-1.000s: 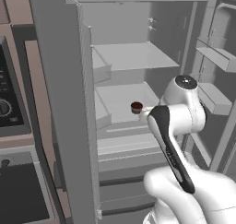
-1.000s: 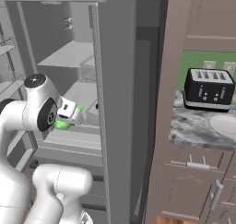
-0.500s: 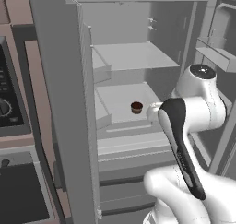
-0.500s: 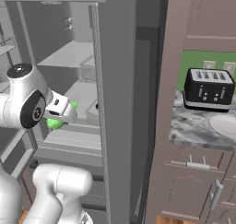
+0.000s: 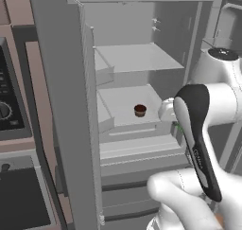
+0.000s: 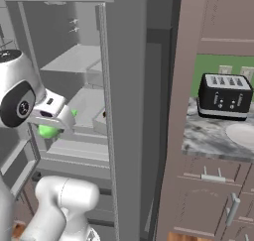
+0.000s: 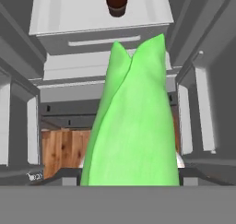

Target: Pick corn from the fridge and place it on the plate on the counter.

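The fridge [image 5: 142, 82] stands open, its grey shelves and drawers bare but for a small dark brown cupcake [image 5: 140, 110] on the middle shelf. To its right in the right base view, brown cabinets carry the marbled tabletop [image 6: 208, 138], where a black toaster [image 6: 224, 96] sits beside the off-white plate [image 6: 243, 134] at the frame's edge. The white arm crosses the fridge opening in the left base view, hiding the corn there. The right base view shows the gripper [image 6: 55, 123] in front of the shelves, jaws closed on the green corn [image 6: 48, 131]. The hand view shows the corn [image 7: 133, 126] close up, pointing toward the cupcake [image 7: 116, 3] beyond.
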